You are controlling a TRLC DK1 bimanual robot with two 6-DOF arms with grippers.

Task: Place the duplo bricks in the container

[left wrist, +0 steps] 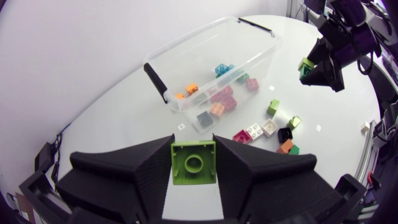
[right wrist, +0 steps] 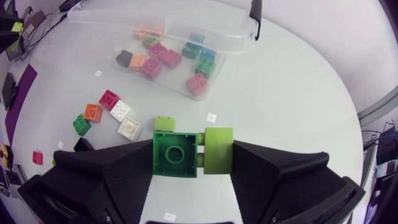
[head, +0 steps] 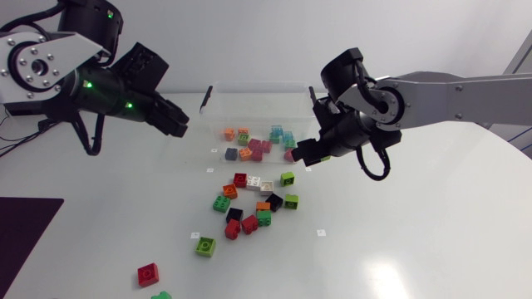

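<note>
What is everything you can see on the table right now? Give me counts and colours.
container: one, clear with black handles, far middle of the table.
bricks in the container: about thirteen, orange, green, pink, teal and dark grey, on its floor.
loose bricks: about sixteen, mixed colours, on the table nearer than the container, three apart at the near left.
white tags: about five, scattered on the table.
light green brick: one, between the left hand's fingers.
green-and-lime brick pair: one, side by side between the right hand's fingers.
left hand: black, left of the container.
right hand: black, at the container's right end.
</note>
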